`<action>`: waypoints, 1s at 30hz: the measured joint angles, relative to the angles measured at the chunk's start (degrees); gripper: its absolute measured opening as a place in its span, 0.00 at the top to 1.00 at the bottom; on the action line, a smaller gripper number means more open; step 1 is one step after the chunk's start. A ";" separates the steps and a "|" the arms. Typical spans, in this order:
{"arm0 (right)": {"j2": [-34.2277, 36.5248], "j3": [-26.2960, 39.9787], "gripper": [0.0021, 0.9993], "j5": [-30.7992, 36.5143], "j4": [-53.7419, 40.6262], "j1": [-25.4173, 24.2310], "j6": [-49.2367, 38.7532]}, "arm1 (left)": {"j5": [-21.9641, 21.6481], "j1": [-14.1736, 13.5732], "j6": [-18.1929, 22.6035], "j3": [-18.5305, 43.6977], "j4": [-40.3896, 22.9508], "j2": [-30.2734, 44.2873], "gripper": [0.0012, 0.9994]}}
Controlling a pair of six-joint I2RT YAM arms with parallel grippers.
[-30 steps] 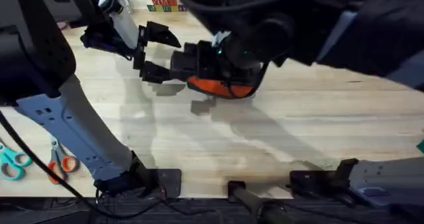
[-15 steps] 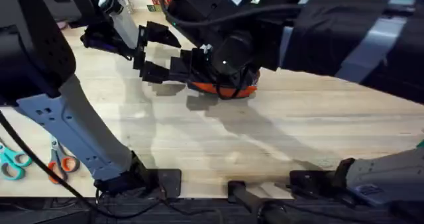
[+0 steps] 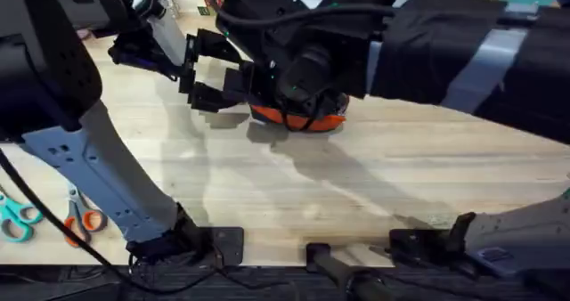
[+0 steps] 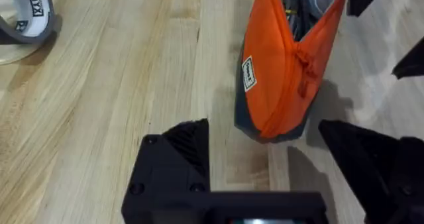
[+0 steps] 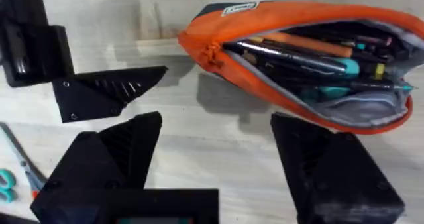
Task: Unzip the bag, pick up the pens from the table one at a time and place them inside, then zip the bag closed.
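The oblong orange fabric pouch (image 5: 301,65) lies on the light wood butcher-block table (image 3: 374,185), just ahead of the right claw (image 5: 215,158), whose black fingers are spread apart with nothing between them. Its zipper gapes wide, with pens (image 5: 298,55) packed lengthwise inside. Seen from the left claw (image 4: 271,161), also spread and empty, the pouch's (image 4: 281,65) zipped end points straight at it, long axis running away from it. Bare wood lies open beside the left claw, towards a grey tape roll (image 4: 26,18). Two pairs of scissors (image 3: 49,216), teal and orange, rest near the table's front left edge.
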 joint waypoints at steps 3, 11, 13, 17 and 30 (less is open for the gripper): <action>0.82 0.03 0.00 1.40 0.29 0.69 0.30 | 0.00 0.00 -0.01 0.00 0.00 0.02 0.01; 3.89 0.06 0.00 3.43 3.95 1.82 0.38 | 0.00 0.00 0.01 0.00 0.00 0.02 0.01; 3.96 0.06 0.00 3.89 5.12 1.82 0.38 | 0.00 0.00 0.01 0.00 0.00 0.01 0.01; 4.24 0.22 0.00 4.87 5.64 1.82 0.38 | 0.00 0.00 -0.01 0.00 -0.01 0.01 0.01; 8.53 2.85 0.00 8.62 5.58 1.80 0.34 | 0.00 0.00 0.01 0.00 0.00 0.02 0.01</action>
